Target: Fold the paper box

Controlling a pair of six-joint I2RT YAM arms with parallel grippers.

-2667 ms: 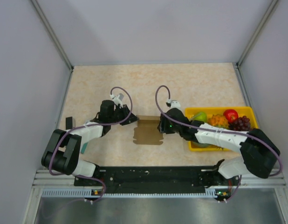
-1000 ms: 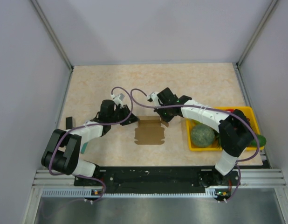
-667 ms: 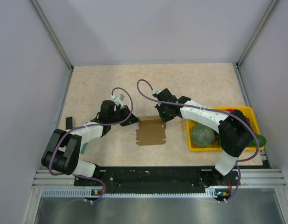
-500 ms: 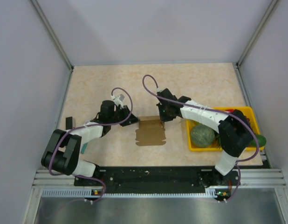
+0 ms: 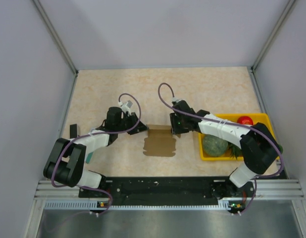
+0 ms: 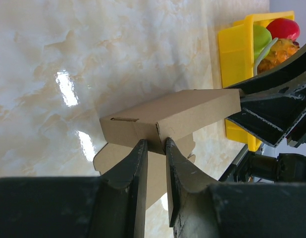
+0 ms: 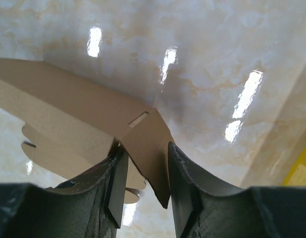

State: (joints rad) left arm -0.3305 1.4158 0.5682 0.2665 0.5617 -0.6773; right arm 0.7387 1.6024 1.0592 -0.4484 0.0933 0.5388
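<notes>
The box (image 5: 159,143) lies in the middle of the table (image 5: 202,89), between the two arms. Its flat base spreads toward the near edge and its far wall is raised. That wall's long axis runs left to right, from one claw to the other. The left claw (image 5: 141,127) is clamped on the wall's left end, with its fingers (image 6: 135,168) pinching the cardboard edge. The right claw (image 5: 174,130) is at the wall's right end with its jaws parted. A slotted flap hangs between them, and it is not clear whether either pad touches it. The table is glossy beige marbled stone with bright light spots, closed in by pale grey walls (image 5: 163,29) on three sides. A yellow tray (image 5: 217,157) stands just right of the box, holding a green melon (image 5: 214,145) and a red fruit (image 5: 245,120). A second ago the right arm lay a little farther toward the far side, with its claw near the box's far right corner. It has since shifted a little toward the near edge. The red fruit, hidden then, shows again. The left arm and the box have barely moved.
</notes>
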